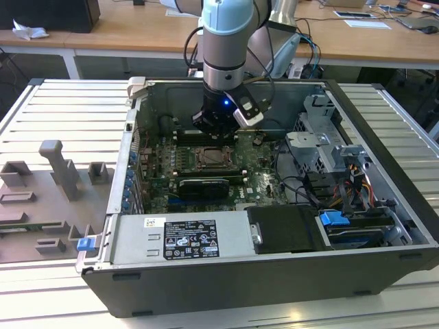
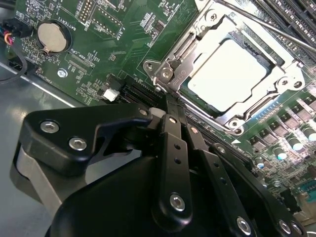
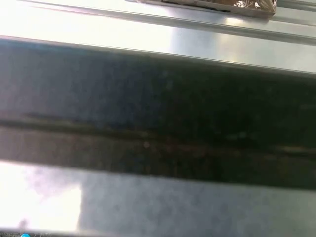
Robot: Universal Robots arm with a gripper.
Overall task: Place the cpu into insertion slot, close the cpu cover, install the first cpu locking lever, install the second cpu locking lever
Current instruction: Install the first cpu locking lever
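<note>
The cpu (image 2: 227, 74) lies flat in the insertion slot (image 1: 211, 159), its pale metal face showing through the window of the cpu cover (image 2: 174, 69). The silver cover frame lies down over the chip. A thin locking lever rod (image 2: 276, 29) runs along the socket's far side. My gripper (image 2: 170, 101) is shut with nothing between its black fingers (image 2: 168, 133), and its tips sit at the cover's tab on the socket's near edge. In the exterior view the gripper (image 1: 216, 127) hangs just above the socket inside the open computer case.
A coin battery (image 2: 52, 37) and memory slots (image 2: 296, 15) flank the socket. A long black card (image 1: 202, 185), the power supply (image 1: 185, 236), a drive cage (image 1: 322, 144) and cables crowd the case. Grey fixtures (image 1: 58, 171) stand at the exterior view's left. A dark case wall (image 3: 158, 123) is close.
</note>
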